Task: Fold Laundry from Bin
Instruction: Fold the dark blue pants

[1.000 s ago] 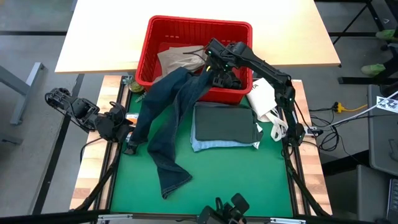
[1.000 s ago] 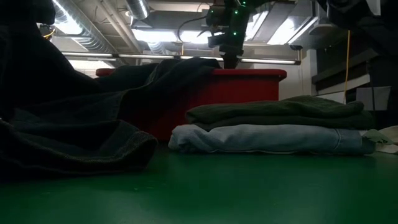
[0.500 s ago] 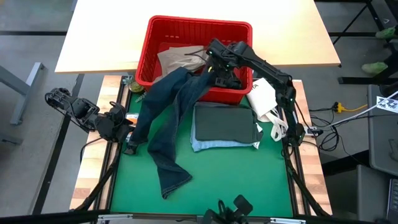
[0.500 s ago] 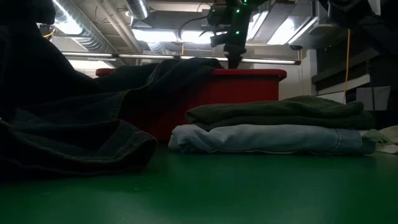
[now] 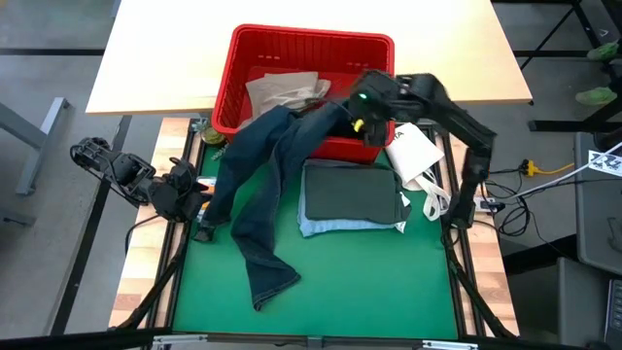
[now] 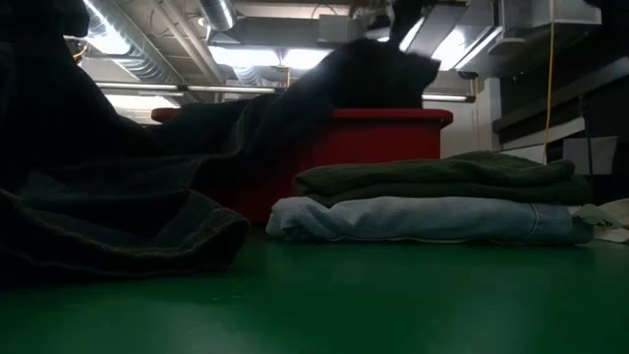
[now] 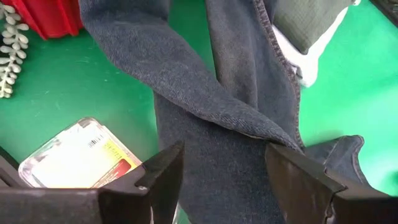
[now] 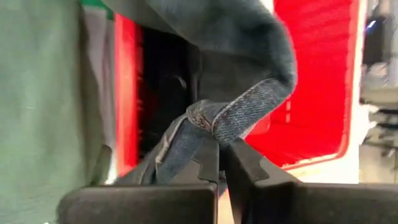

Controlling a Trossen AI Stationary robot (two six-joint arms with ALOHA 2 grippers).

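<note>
Denim jeans (image 8: 211,118) pinched between right gripper (image 8: 222,163) fingers (image 8: 249,171) beside the bin (image 8: 323,93).

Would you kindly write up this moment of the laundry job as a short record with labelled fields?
right gripper: shut on the jeans, over the near right part of the bin
left gripper: open, low at the table's left edge, over the jeans' lower leg
bin: red, at the table's far side
jeans: draped from the bin over its near rim onto the green mat
khaki trousers: inside the bin
folded stack: dark green garment on top of light blue garment
</note>
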